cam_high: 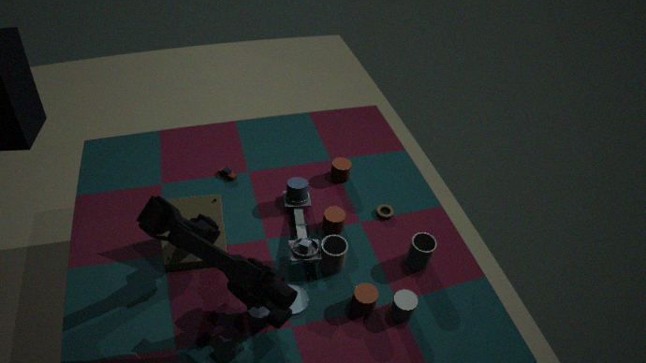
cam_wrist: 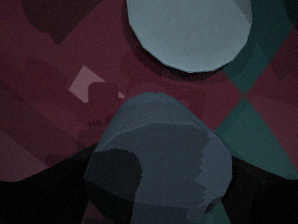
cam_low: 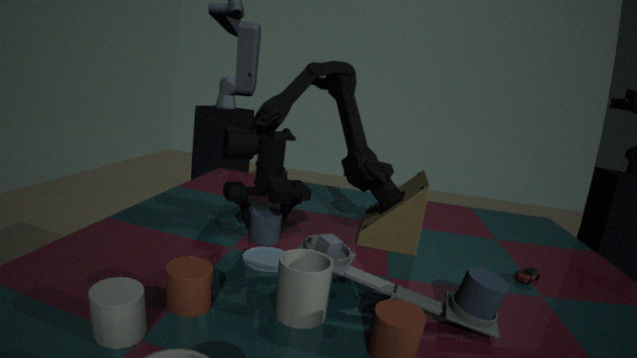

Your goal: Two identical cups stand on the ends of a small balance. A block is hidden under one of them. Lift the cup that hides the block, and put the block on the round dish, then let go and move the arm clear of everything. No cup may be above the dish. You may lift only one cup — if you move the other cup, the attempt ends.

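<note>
The lifted blue-grey cup [cam_high: 258, 312] [cam_low: 265, 228] [cam_wrist: 165, 165] stands on the mat beside the round pale dish [cam_high: 300, 299] [cam_low: 263, 258] [cam_wrist: 192, 37], with a gap between them in the wrist view. My gripper [cam_low: 267, 220] is open, its fingers on either side of that cup. The dish holds nothing. A pale block [cam_high: 303, 245] [cam_low: 330, 243] lies uncovered in the raised end holder of the balance [cam_high: 300, 225] [cam_low: 371, 281]. The identical other cup [cam_high: 297, 191] [cam_low: 481, 294] sits on the balance's lower end. The fingertips are largely hidden in the top view.
A tall open pale cylinder [cam_high: 332, 256] [cam_low: 303, 292] stands close beside the balance's raised end. Orange cylinders [cam_high: 333, 220] [cam_low: 189, 288], a white cylinder [cam_high: 403, 308] [cam_low: 117, 316], another open cylinder [cam_high: 420, 254] and a ring [cam_high: 377, 210] stand farther out. A toy car [cam_high: 227, 173] [cam_low: 527, 275] lies behind.
</note>
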Motion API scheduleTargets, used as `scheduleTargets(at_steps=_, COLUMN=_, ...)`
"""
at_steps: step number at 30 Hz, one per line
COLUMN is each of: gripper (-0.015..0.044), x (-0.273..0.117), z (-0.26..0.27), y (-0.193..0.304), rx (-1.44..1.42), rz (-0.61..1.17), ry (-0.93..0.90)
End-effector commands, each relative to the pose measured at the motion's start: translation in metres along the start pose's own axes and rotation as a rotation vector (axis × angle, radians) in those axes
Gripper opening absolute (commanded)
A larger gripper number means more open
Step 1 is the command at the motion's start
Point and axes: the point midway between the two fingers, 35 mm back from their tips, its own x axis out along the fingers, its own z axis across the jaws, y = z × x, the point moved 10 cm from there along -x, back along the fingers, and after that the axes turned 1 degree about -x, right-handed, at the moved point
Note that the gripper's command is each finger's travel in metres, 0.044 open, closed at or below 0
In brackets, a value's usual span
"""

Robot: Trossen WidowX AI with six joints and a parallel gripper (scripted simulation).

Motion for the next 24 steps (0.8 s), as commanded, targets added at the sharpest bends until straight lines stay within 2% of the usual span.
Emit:
scheduleTargets(at_steps=1, gripper=0.0440, x=-0.020, z=-0.002, y=-0.001, rx=0.002, rz=-0.003, ry=-0.001)
scheduleTargets(at_steps=4, gripper=0.0440, x=-0.051, z=0.000, y=-0.001, rx=-0.004, rz=-0.005, ry=-0.005)
scheduleTargets(at_steps=10, gripper=0.0440, x=-0.053, z=0.000, y=-0.001, rx=-0.005, rz=-0.005, ry=-0.004)
scheduleTargets(at_steps=17, gripper=0.0260, x=-0.061, z=-0.011, y=-0.030, rx=-0.086, rz=-0.076, ry=0.006)
scheduleTargets(at_steps=21, gripper=0.0260, x=-0.064, z=-0.016, y=-0.052, rx=-0.102, rz=-0.086, ry=-0.016)
scheduleTargets(at_steps=24, gripper=0.0260, x=-0.069, z=-0.020, y=-0.090, rx=-0.131, rz=-0.088, ry=-0.041)
